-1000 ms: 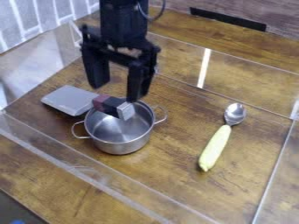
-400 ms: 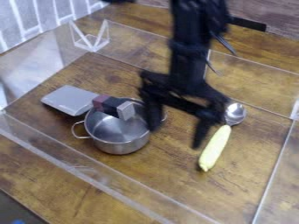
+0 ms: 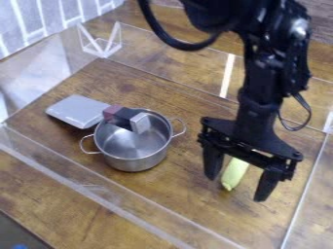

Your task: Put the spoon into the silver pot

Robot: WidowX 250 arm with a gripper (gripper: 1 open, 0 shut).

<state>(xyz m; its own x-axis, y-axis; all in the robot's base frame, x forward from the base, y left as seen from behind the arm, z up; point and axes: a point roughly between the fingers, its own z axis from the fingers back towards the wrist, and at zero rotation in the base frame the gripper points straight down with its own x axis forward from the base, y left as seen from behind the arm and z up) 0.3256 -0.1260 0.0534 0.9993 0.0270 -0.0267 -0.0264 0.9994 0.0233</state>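
Spoon [image 3: 236, 173]: right under my hand [image 3: 242, 175], lying between my two fingers
Long way: handle runs toward the near tabletop edge
Hand: wide, holding nothing
Silver pot [image 3: 130, 142]: off to the left

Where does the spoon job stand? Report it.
Done: nothing yet; the spoon lies on the table, not in the silver pot. In hand: the gripper hangs open, pointing down, with a finger on each side of the yellow handle; no grasp yet. Left: close, lift, carry to the pot, release.
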